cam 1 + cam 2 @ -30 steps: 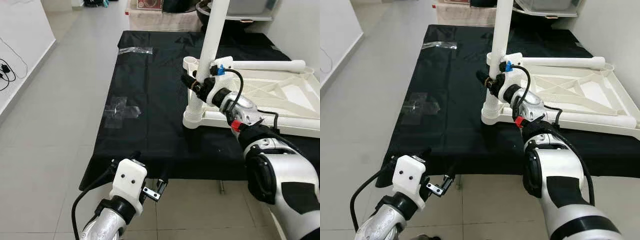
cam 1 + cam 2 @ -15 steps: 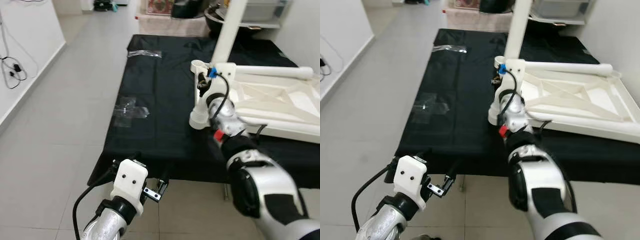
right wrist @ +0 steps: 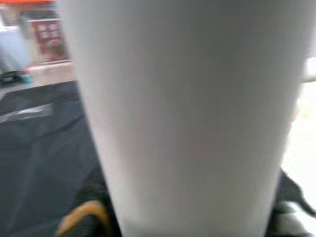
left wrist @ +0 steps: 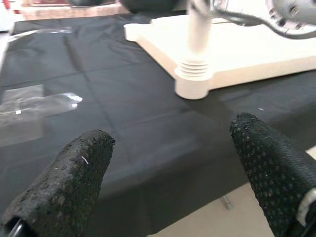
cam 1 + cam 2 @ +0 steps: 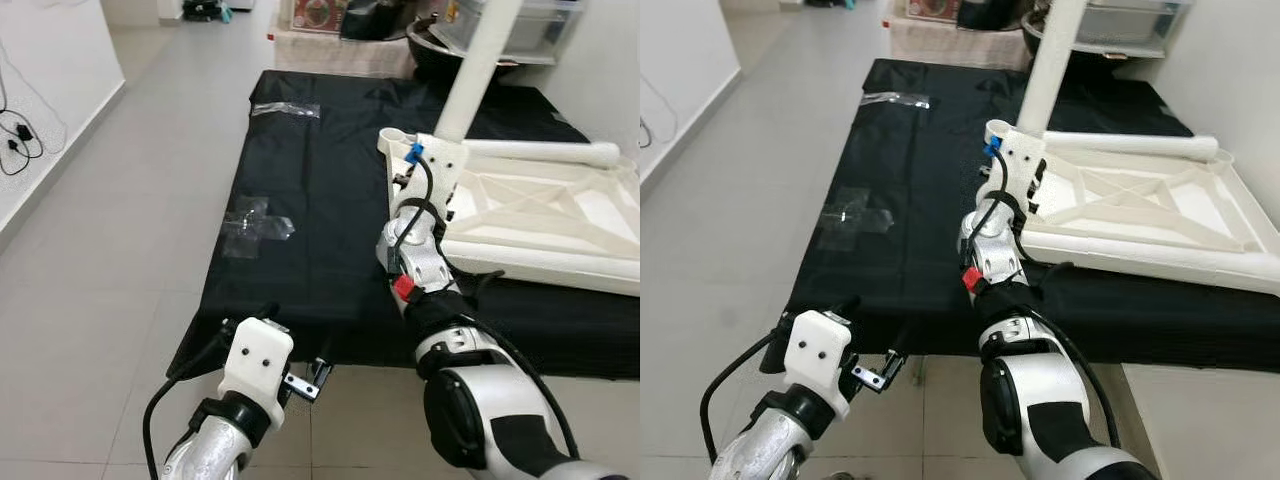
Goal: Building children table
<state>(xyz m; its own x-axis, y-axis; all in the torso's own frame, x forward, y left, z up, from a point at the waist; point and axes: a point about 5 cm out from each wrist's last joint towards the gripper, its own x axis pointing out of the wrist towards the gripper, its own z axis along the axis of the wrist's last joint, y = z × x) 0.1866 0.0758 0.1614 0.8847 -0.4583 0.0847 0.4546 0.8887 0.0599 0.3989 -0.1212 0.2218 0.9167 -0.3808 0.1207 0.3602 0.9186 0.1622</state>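
Right now my right gripper [image 5: 412,185] has its fingers clenched around the upright white table leg [image 5: 478,72], close above the ribbed collar [image 4: 193,69] where the leg meets a corner of the upside-down white table top [image 5: 545,215]; in the right wrist view the leg [image 3: 187,118] sits hard up against the camera. Leg and table top stand on the black cloth [image 5: 310,190] covering the low worktop, at its right side, and a second white leg [image 5: 540,152] lies flat along the far edge of the table top. My left gripper [image 4: 173,173] hangs low by the near edge of the cloth with its fingers [image 4: 69,182] released and spread apart, grasping nothing. Strips of clear tape are stuck on the cloth well left of the table, another [image 5: 285,109] near the far end.
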